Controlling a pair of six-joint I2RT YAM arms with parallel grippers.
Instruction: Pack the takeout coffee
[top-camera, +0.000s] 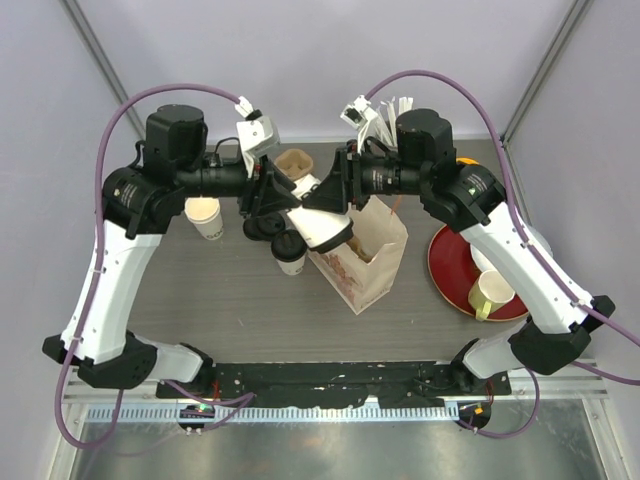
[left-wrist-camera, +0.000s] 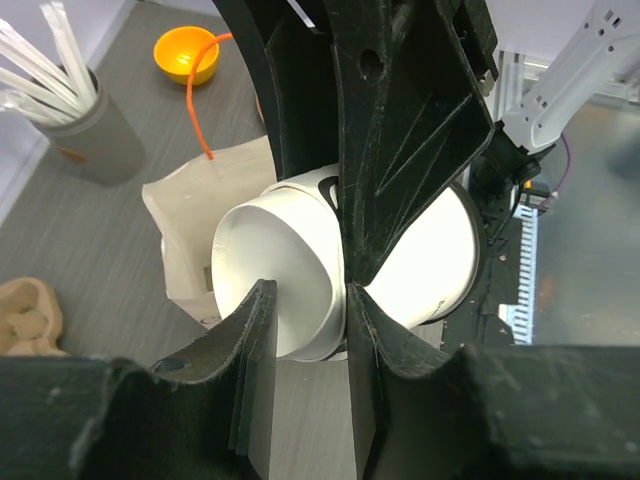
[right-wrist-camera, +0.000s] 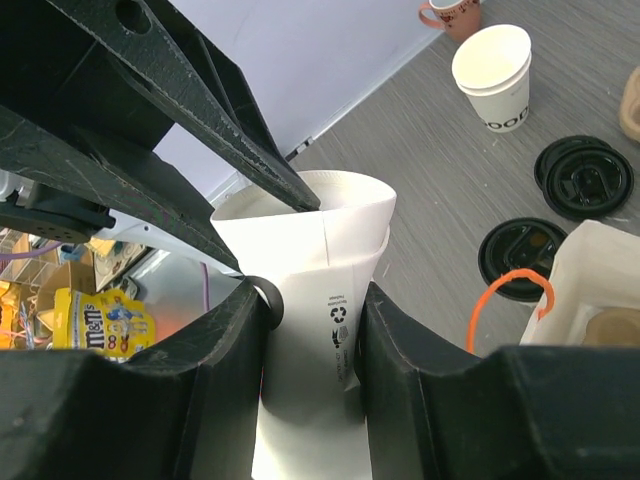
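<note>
Takeout coffee (top-camera: 290, 252), with its black lid on, stands on the table (top-camera: 230, 300) just beside the paper bag (top-camera: 375, 265). Loose black lids (top-camera: 258, 228) lie on its other side, and neither arm holds it. Above it, the right gripper (right-wrist-camera: 312, 340) clamps the body of a white cup with a black lid. The left gripper (left-wrist-camera: 310, 365) has a finger on either side of the rim at its other end; whether it pinches the rim cannot be told.
</note>
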